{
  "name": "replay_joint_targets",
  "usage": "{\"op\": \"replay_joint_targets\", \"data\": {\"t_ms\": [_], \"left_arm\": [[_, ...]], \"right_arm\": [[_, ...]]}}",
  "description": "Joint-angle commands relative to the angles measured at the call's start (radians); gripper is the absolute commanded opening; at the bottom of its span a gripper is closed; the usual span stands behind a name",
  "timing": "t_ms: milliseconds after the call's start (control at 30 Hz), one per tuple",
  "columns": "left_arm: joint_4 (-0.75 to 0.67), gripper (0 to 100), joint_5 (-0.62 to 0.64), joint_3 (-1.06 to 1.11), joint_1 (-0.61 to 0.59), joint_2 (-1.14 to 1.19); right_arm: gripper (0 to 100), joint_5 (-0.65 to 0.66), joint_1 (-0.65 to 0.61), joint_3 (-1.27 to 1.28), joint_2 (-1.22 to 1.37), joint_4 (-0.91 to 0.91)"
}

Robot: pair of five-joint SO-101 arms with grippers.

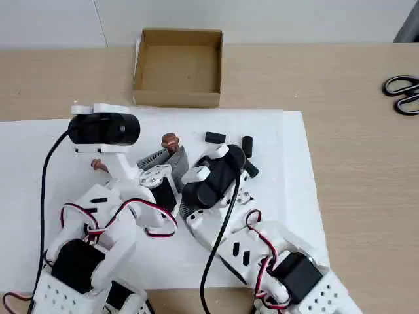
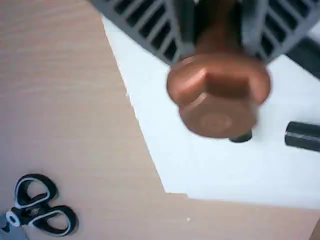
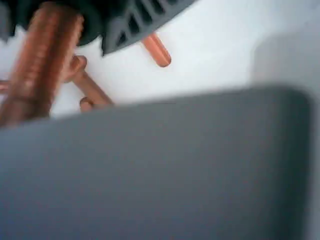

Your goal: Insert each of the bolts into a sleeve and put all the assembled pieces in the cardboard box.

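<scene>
My left gripper (image 1: 167, 156) is shut on a copper bolt (image 1: 170, 140), with the bolt's hexagonal head (image 2: 217, 95) sticking out beyond the grey ribbed jaws. My right gripper (image 1: 190, 173) sits close against it from the right. In the right wrist view the threaded shaft of the held bolt (image 3: 40, 65) runs behind a big grey jaw in the foreground. Three black sleeves (image 1: 215, 137) (image 1: 247, 145) (image 1: 251, 169) lie on the white paper just beyond the grippers. Loose bolts (image 3: 155, 50) (image 3: 90, 87) lie on the paper, one of them (image 1: 98, 165) left of my left arm. The cardboard box (image 1: 177, 98) stands open behind.
White paper (image 1: 39, 150) covers the near part of the wooden table. Black-handled scissors (image 1: 402, 93) lie at the far right edge, also seen from the left wrist as scissors (image 2: 40, 207). Cables trail from both arm bases at the front.
</scene>
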Motion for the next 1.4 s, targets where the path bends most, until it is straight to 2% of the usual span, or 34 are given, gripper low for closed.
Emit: {"op": "replay_joint_targets", "data": {"t_ms": [0, 200, 567, 767, 967, 1167, 1267, 1367], "left_arm": [[0.031, 1, 0.000, -0.002, 0.017, -0.017], [0.094, 1, 0.000, -0.002, 0.107, -0.018], [0.232, 1, -0.006, 0.002, 0.115, -0.014], [0.226, 1, -0.006, 0.084, 0.164, -0.018], [0.164, 1, -0.006, 0.081, 0.169, -0.018], [0.166, 1, -0.006, 0.081, 0.172, -0.018], [0.166, 7, -0.006, 0.081, 0.172, -0.018], [0.166, 19, -0.006, 0.082, 0.170, -0.018]], "right_arm": [[0.4, -0.008, 0.007, -0.072, 0.001, -0.021], [0.4, -0.008, 0.035, -0.095, 0.001, -0.021], [0.4, -0.008, 0.041, -0.101, 0.001, -0.027], [0.4, -0.008, 0.041, -0.101, 0.001, -0.027], [0.4, -0.008, 0.041, -0.101, 0.001, -0.027], [0.4, -0.006, 0.041, -0.101, 0.001, -0.021], [0.4, -0.006, 0.041, -0.101, 0.001, -0.021], [0.4, -0.006, 0.041, -0.101, 0.001, -0.021]]}}
